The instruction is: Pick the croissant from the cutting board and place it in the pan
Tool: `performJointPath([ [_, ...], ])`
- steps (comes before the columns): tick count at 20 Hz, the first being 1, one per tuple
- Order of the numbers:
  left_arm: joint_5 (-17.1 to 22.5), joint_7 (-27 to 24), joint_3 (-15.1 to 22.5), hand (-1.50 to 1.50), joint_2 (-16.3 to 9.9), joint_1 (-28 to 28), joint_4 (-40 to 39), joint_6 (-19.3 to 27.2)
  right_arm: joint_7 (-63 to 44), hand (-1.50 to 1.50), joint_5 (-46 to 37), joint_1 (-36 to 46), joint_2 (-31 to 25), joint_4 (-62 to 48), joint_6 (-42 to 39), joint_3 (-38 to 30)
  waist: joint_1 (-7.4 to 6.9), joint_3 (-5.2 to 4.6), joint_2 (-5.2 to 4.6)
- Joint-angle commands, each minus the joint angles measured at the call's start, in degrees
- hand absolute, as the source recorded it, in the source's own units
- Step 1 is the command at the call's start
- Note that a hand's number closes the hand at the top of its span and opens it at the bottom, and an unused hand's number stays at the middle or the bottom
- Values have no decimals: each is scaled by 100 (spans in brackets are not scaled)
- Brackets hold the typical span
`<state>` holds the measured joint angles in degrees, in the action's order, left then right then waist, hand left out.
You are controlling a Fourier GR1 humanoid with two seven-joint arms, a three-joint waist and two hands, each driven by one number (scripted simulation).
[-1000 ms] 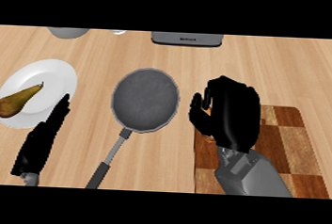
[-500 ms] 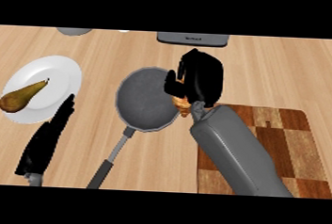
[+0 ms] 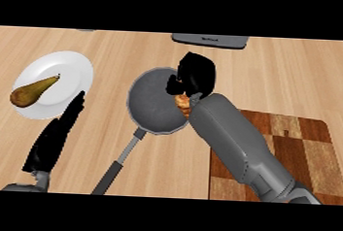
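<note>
**Croissant held over the pan's right rim**

The croissant (image 3: 182,102) sits under the right hand (image 3: 194,74), whose fingers curl round it above the pan (image 3: 152,107) (only an orange sliver shows). The grey forearm slants up from the cutting board (image 3: 302,142). The left hand (image 3: 55,139) rests with straight fingers beside a white plate (image 3: 65,71) carrying a pear (image 3: 32,91). The counter (image 3: 120,47) is light wood.

Two smooth grey forearms, each ending in a glossy black hand: left hand (image 3: 55,139), right hand (image 3: 195,76).
</note>
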<state>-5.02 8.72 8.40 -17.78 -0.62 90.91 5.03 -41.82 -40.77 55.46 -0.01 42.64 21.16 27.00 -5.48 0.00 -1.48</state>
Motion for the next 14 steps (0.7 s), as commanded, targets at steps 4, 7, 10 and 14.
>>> performJointPath([
  [4, 87, 5, 108, 0, 21, -168, 54, -231, 322, -150, 1906, -184, 1, -445, 316, -525, -365, 17, -105],
  [7, -109, 2, 105, 0, 189, -404, -299, 13, 725, -150, 2583, -74, 1, -563, 378, -792, -226, 16, -125],
  [10, -182, -172, 213, 0, 231, -192, -231, 32, 1448, -150, 2867, -205, 1, -516, 1134, -714, -288, 18, -95],
  [14, -95, -1, 102, 0, 132, -260, -187, -61, 1999, -150, 3041, -70, 1, -482, 2179, -731, -234, 17, -45],
])
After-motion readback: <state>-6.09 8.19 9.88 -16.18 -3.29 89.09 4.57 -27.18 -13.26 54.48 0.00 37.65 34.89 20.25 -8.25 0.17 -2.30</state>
